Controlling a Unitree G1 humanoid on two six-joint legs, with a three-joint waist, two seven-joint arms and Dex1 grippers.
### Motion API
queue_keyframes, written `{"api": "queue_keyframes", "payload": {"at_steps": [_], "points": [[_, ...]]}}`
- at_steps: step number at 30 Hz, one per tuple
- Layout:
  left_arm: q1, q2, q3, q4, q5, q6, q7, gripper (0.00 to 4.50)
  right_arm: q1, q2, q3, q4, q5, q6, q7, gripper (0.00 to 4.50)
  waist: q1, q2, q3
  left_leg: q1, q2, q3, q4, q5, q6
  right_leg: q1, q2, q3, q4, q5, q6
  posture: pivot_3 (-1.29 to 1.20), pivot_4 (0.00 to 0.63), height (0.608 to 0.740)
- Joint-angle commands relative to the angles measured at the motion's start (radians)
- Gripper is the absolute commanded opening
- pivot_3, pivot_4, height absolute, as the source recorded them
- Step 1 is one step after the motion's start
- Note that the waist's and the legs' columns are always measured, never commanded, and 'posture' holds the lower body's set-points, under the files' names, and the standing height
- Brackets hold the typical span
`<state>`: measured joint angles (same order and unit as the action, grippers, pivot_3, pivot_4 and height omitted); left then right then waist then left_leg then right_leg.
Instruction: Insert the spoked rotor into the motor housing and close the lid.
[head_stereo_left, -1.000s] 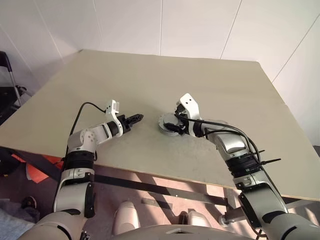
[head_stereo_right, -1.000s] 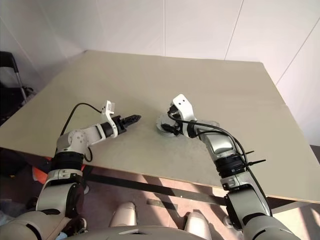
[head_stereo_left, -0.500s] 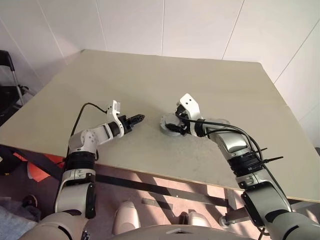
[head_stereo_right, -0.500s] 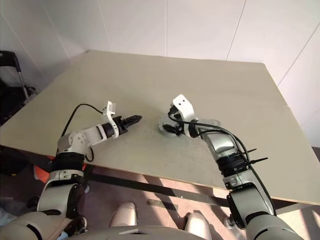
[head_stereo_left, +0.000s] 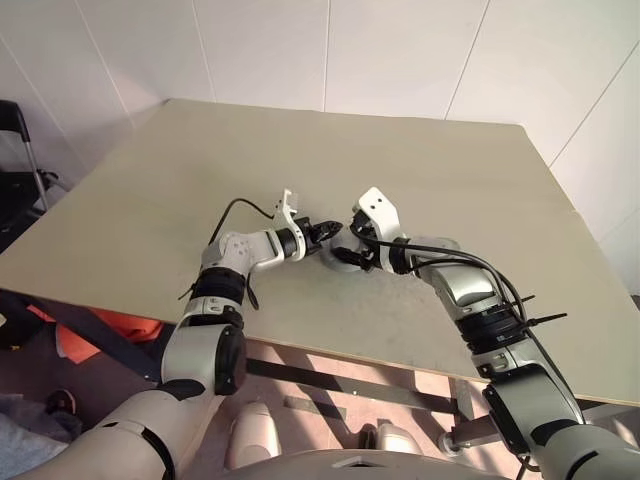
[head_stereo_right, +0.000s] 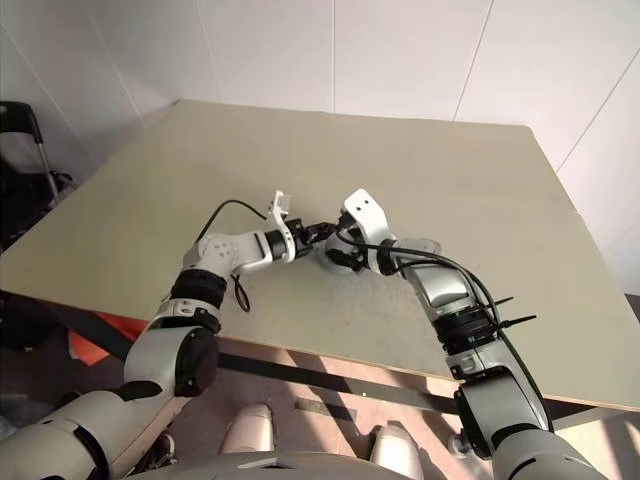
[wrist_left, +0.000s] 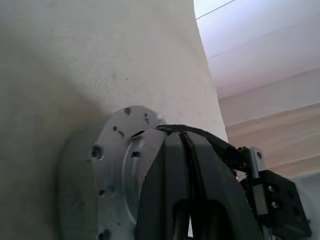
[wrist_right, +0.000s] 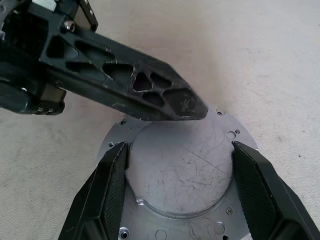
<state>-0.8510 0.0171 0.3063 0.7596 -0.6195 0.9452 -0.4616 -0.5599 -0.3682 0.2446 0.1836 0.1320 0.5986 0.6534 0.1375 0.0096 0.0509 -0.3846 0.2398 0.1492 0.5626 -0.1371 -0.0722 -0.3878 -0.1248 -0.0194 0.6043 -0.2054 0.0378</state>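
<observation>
A round grey metal part, the motor housing (wrist_right: 180, 165), lies on the table. Its upper face is a flat scratched disc over a wider flange (wrist_left: 112, 165) with holes and a bumpy edge. I cannot tell the lid apart from it. The spoked rotor is hidden. My right gripper (head_stereo_left: 345, 255) straddles the disc, one black finger (wrist_right: 112, 190) pressed to each side. My left gripper (head_stereo_left: 328, 228) reaches in from the left, shut and empty. Its tips (wrist_right: 192, 107) hang above the disc's far edge.
The beige table (head_stereo_left: 300, 150) spreads wide behind and to both sides of the part, and its front edge runs close below my arms. A black frame (head_stereo_left: 15, 150) stands off the left side. Something orange (head_stereo_left: 120, 325) lies on the floor under the front edge.
My left arm has swung right across the table until its tips are over the housing, and its fingers have closed. The right gripper and the housing have stayed put.
</observation>
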Motion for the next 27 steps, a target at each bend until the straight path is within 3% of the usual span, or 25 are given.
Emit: {"api": "queue_keyframes", "payload": {"at_steps": [1, 13, 17, 27], "points": [[-0.017, 0.014, -0.017, -0.011, 0.008, 0.022, -0.015, 0.02, 0.02, -0.018, -0.014, 0.024, -0.034, 0.037, -0.034, 3.13, 0.002, 0.0, 0.0, 0.0, 0.0, 0.0, 0.0, 0.0, 0.0, 0.0, 0.0, 0.0, 0.0, 0.0, 0.0, 0.0, 0.0, 0.74], [0.007, 0.002, -0.048, -0.015, 0.045, 0.075, 0.01, 0.02, -0.004, -0.006, -0.027, 0.049, -0.026, 0.044, -0.045, 3.13, 0.009, 0.0, 0.0, 0.003, 0.0, 0.0, 0.0, 0.0, 0.0, 0.003, -0.001, 0.0, 0.0, -0.004, 0.007, 0.0, 0.0, 0.74], [0.009, 0.0, -0.052, -0.016, 0.05, 0.079, 0.012, 0.0, -0.002, -0.01, -0.046, 0.025, -0.013, 0.036, -0.041, 4.47, 0.009, 0.0, 0.0, 0.003, 0.0, 0.0, 0.0, 0.0, 0.0, 0.003, -0.001, 0.0, 0.0, -0.004, 0.007, 0.0, 0.0, 0.74], [0.002, 0.001, -0.06, -0.011, 0.06, 0.081, 0.011, 0.0, 0.057, -0.096, -0.107, -0.242, 0.085, 0.071, 0.072, 4.47, 0.012, 0.0, 0.0, 0.0, 0.0, 0.0, -0.002, -0.001, 0.001, 0.002, 0.0, 0.0, -0.004, -0.001, 0.002, 0.0, 0.0, 0.74]]}}
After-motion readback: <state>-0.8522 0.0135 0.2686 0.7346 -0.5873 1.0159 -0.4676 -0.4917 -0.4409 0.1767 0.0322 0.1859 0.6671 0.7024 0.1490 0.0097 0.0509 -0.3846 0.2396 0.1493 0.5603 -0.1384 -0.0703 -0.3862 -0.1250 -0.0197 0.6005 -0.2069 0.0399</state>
